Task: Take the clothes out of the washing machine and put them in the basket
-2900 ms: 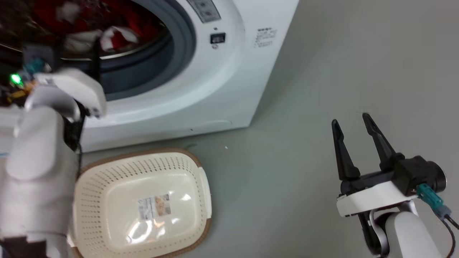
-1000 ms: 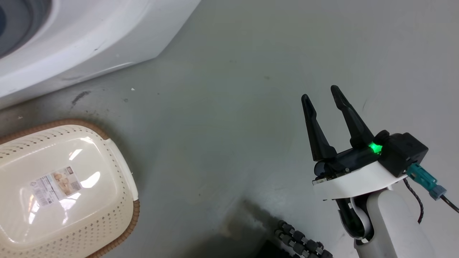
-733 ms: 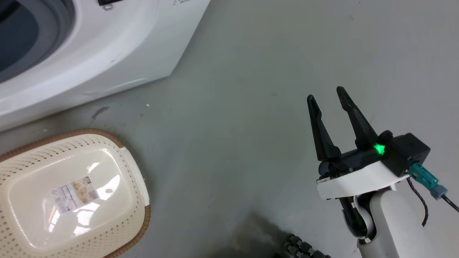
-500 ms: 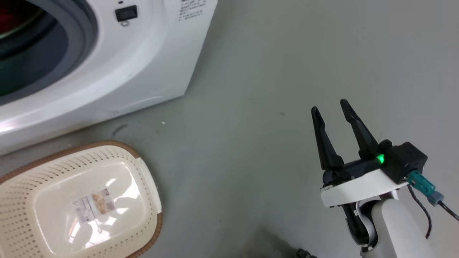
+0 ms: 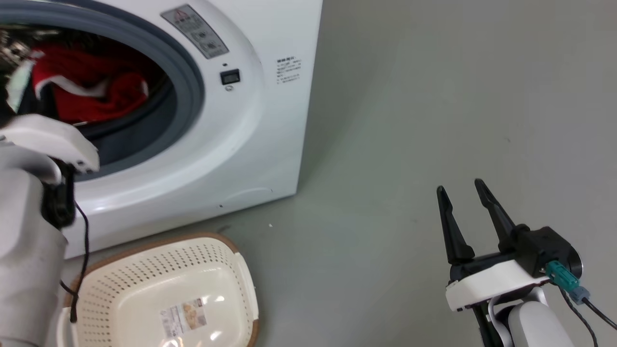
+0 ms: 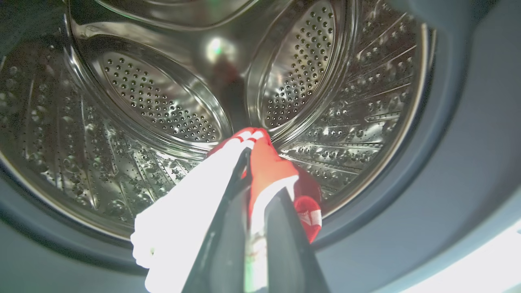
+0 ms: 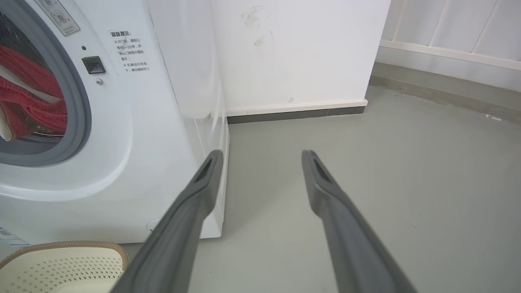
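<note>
The washing machine point(image 5: 231, 144) stands at the upper left with its porthole open. Red clothes point(image 5: 91, 91) with white trim lie in the steel drum point(image 6: 163, 101). My left gripper point(image 6: 252, 175) reaches into the drum and is shut on a fold of the red and white clothes point(image 6: 268, 167), which hang over its fingers. My pale left forearm point(image 5: 29, 231) rises in front of the porthole. The cream basket point(image 5: 144, 270) sits on the floor below the machine with nothing in it. My right gripper point(image 5: 462, 193) hovers open over the floor at the lower right, holding nothing.
Grey floor point(image 5: 409, 120) stretches to the right of the machine. In the right wrist view a white wall point(image 7: 293, 53) with a dark skirting stands behind the washing machine point(image 7: 142, 122), and the basket's rim point(image 7: 61, 245) shows at the bottom left.
The head camera swung down to the floor and back up to the porthole. My left arm is back in view at the drum. The right gripper stays open.
</note>
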`<state>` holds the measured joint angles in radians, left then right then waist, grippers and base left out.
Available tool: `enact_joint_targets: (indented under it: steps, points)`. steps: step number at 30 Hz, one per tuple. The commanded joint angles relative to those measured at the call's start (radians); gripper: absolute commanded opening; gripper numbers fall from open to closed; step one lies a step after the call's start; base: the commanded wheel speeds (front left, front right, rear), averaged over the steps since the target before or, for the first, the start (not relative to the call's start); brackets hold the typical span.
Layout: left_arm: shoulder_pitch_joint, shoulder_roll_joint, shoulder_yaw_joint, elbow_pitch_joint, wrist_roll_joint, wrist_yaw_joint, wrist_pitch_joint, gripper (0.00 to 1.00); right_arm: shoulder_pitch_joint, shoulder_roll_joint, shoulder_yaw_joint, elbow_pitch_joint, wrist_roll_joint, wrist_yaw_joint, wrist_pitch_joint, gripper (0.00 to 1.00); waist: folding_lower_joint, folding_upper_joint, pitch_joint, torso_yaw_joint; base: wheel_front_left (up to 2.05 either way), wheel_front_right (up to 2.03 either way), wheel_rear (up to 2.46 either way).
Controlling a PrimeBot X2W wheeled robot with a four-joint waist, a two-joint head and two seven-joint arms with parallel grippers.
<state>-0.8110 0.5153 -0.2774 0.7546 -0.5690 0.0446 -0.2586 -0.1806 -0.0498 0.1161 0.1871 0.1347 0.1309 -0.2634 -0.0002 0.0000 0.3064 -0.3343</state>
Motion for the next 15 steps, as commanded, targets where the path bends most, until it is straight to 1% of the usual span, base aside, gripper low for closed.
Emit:
enact_joint_targets:
  steps: [1, 2, 8, 15]
  points:
    - [0.031, -0.011, 0.01, -0.017, -0.005, 0.003, -0.007, 0.0, 0.015, -0.001, -0.005, 0.003, -0.007, 0.0, -0.001, 1.0, 0.0002, 0.0, -0.076, 0.046, 0.0, 0.0, 0.0]
    - [0.059, -0.02, 0.018, -0.039, -0.007, 0.001, -0.008, 0.0, 0.023, -0.001, -0.01, 0.004, -0.013, 0.0, 0.001, 1.0, 0.0002, 0.0, -0.093, 0.053, 0.0, 0.0, 0.0]
    - [0.241, -0.072, 0.074, -0.232, 0.014, 0.03, -0.009, 0.0, 0.069, 0.0, -0.036, -0.011, -0.032, 0.0, 0.028, 1.0, 0.0002, 0.0, -0.156, 0.096, 0.0, 0.0, 0.0]
    - [0.455, -0.138, 0.073, -0.465, 0.053, 0.072, -0.009, 0.0, 0.115, -0.001, -0.062, -0.048, -0.05, 0.0, 0.064, 1.0, 0.0002, 0.0, -0.185, 0.15, 0.0, 0.0, 0.0]
